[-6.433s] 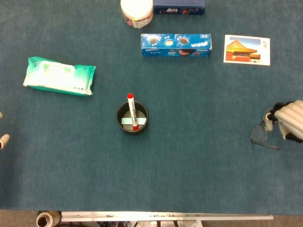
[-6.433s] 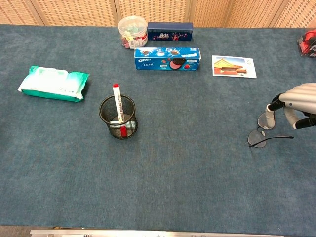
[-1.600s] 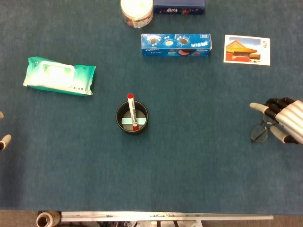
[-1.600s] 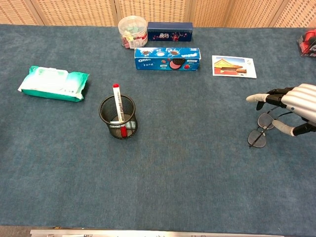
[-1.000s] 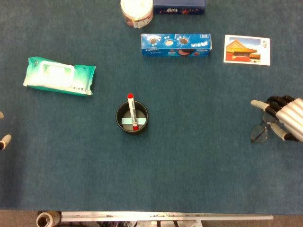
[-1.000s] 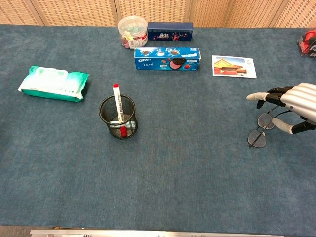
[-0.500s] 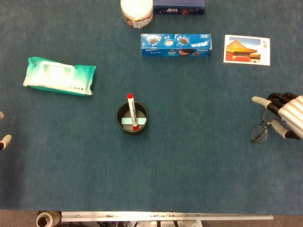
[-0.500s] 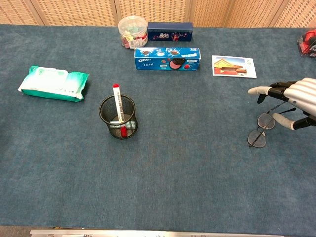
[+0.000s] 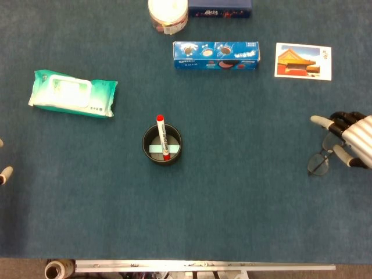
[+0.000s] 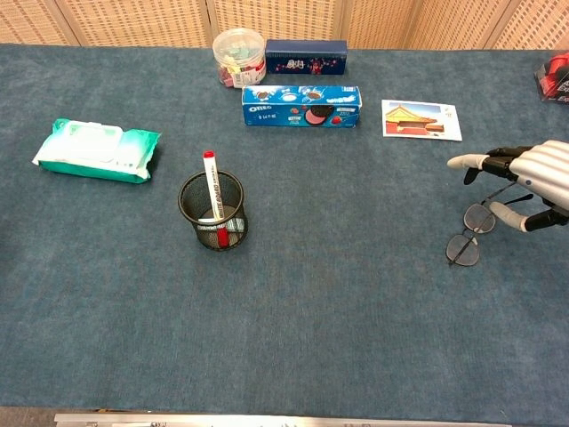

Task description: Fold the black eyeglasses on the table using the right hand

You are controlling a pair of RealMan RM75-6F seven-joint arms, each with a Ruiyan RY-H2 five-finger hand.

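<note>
Hovering right hand: my right hand (image 10: 532, 181) hangs at the right edge, fingers spread apart, holding nothing.
Left hand: only my fingertips (image 9: 4, 173) show at the left edge; I cannot tell how they are set.
Eyeglasses: the black eyeglasses (image 10: 469, 236) lie on the table (image 10: 356, 302) just below my right hand, partly under it.
Postcard: a postcard (image 10: 421, 119) lies far of my right hand.
Middle: a mesh pen cup (image 10: 213, 211) holds a red marker (image 10: 212, 191).
Far left: a wipes pack (image 10: 96, 149).
</note>
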